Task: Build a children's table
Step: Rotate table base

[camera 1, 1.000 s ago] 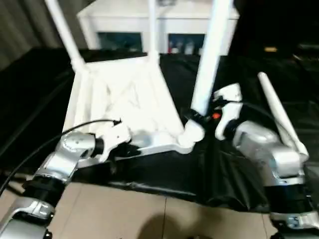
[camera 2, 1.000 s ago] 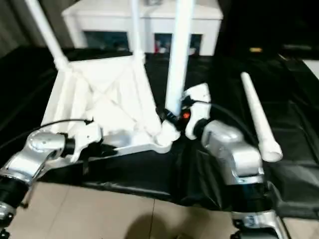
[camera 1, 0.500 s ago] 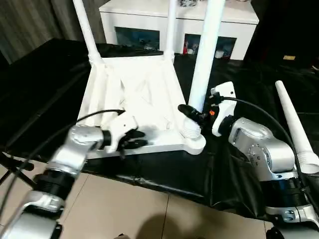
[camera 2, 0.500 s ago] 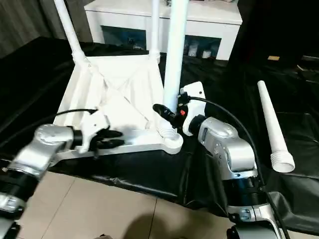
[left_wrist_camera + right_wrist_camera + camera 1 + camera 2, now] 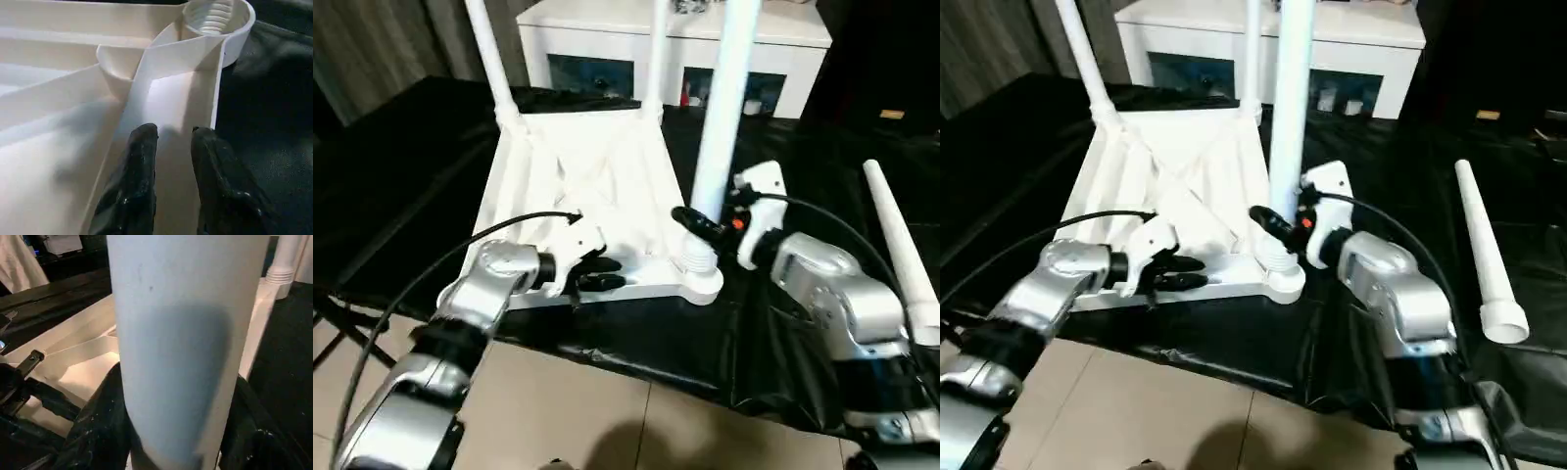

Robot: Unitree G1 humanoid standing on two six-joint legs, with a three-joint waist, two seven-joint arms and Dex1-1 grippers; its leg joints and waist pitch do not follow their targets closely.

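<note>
The left hand (image 5: 599, 271) has just let go of the upturned tabletop (image 5: 578, 196) on the black-draped bench (image 5: 401, 166), fingers parted over its near rim. The right hand (image 5: 697, 227) stays clamped on the 3rd leg (image 5: 724, 108), standing in its corner socket (image 5: 697, 274); 1 loose leg (image 5: 899, 259) remains.

I think I am looking into a room in a home, or a room set up to look like one. At the far side stands a low white cabinet (image 5: 671, 44) with dark glass doors, and small things sit behind the glass. On the far left hang grey curtains (image 5: 382, 44). The floor (image 5: 558, 411) near me is made of big pale tiles. A black sheet (image 5: 1234, 343) is spread over the low work place in the middle, and it hangs down at the near edge. I cannot tell for sure if it is a house or a test room.
</note>
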